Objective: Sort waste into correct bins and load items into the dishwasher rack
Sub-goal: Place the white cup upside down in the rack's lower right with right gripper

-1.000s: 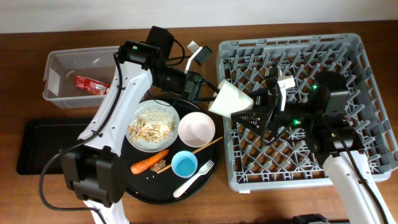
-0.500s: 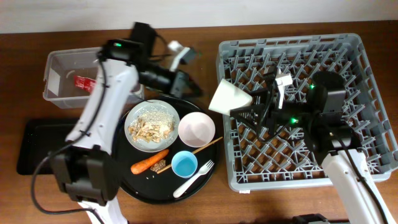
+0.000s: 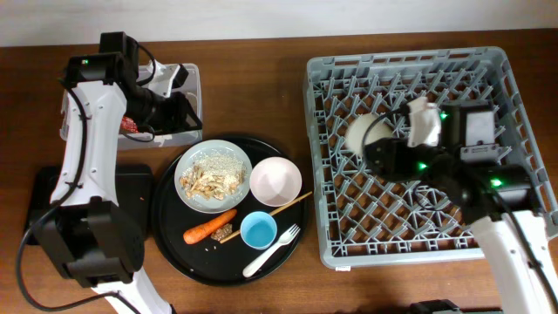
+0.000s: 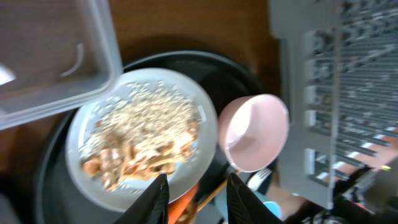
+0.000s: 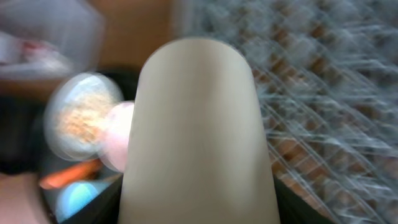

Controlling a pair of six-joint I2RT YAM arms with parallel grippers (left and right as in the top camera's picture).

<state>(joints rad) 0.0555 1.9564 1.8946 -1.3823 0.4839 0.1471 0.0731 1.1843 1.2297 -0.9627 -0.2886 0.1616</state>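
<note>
The right gripper (image 3: pixel 381 150) pinches the small white cup (image 3: pixel 357 135), dishwasher rack (image 3: pixel 392 235) beneath it — left gripper (image 4: pixel 194 199) spread, empty, pale plate (image 4: pixel 140 146) just ahead.

The left arm (image 3: pixel 81 139) has smooth white links between black joint housings, with a green light on one housing and black cables looping alongside. The right arm (image 3: pixel 510 262) is the same white and black, with several green lights. The left gripper (image 4: pixel 198 196) has black jaws.
</note>
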